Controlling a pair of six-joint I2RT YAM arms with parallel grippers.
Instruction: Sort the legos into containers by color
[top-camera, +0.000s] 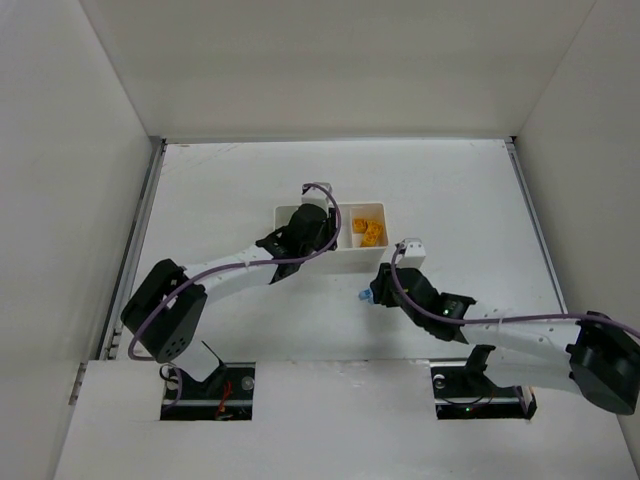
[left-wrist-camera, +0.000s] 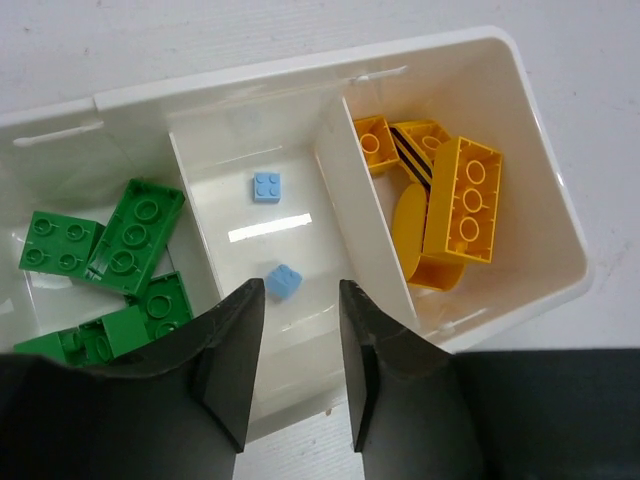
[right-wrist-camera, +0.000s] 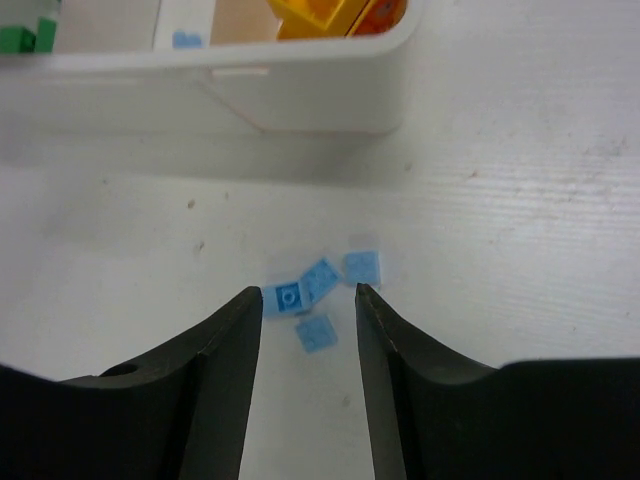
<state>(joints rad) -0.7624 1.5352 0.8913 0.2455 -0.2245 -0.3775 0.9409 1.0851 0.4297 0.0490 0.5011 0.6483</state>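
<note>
While the left gripper is hovering over the middle compartment of the white tray, its jaws are standing apart and gripping nothing. Just off its fingertips, toward 12 o'clock in the left wrist view, a tilted light blue brick is lying on the compartment floor. A second light blue brick is sitting flat farther toward 12 o'clock. In the compartment at 9 o'clock, the green bricks are lying in a loose overlapping heap. In the one at 3 o'clock, the yellow-orange bricks are piling against each other, one of them carrying black stripes.

The right gripper is reaching down to the table with its jaws released too, closing on nothing. Four loose blue bricks are lying in a tight cluster at its tips. One is sitting right against the finger at 9 o'clock, one is lying just off the finger at 3 o'clock, and the other two are resting between them. The tray's near wall is running across the right wrist view at 12 o'clock, apart from the cluster.

In the top view, this gripper is working at about 5 o'clock from the tray, near its yellow-orange end.
</note>
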